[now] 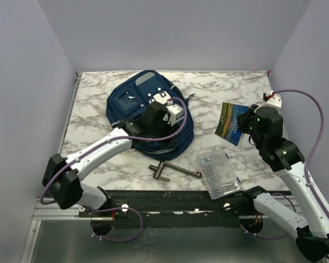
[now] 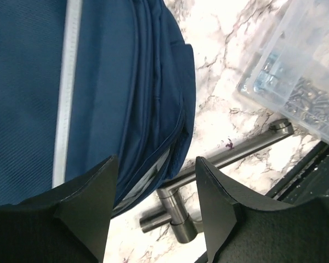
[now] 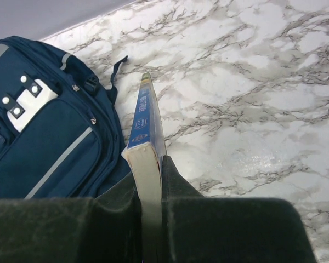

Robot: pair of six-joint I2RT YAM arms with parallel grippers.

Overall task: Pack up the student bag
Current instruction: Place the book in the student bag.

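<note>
The student bag [image 1: 137,104] lies flat on the marble table, a navy backpack with grey stripes and a white buckle patch; it also shows in the left wrist view [image 2: 98,82] and the right wrist view [image 3: 49,137]. My left gripper [image 1: 163,113] hovers over the bag's near right edge. Its jaws [image 2: 156,186] are open with nothing between them. My right gripper [image 1: 248,124] is shut on a book [image 1: 232,121] with a landscape cover, to the right of the bag. Seen edge-on, the book [image 3: 146,120] shows a blue spine and sits clamped in the right gripper [image 3: 153,164].
A metal T-handle tool [image 1: 172,171] lies just in front of the bag, under the left jaws [image 2: 230,153]. A clear plastic box of small parts [image 1: 218,174] sits at the near edge, right of the tool [image 2: 301,71]. Walls enclose the table on three sides.
</note>
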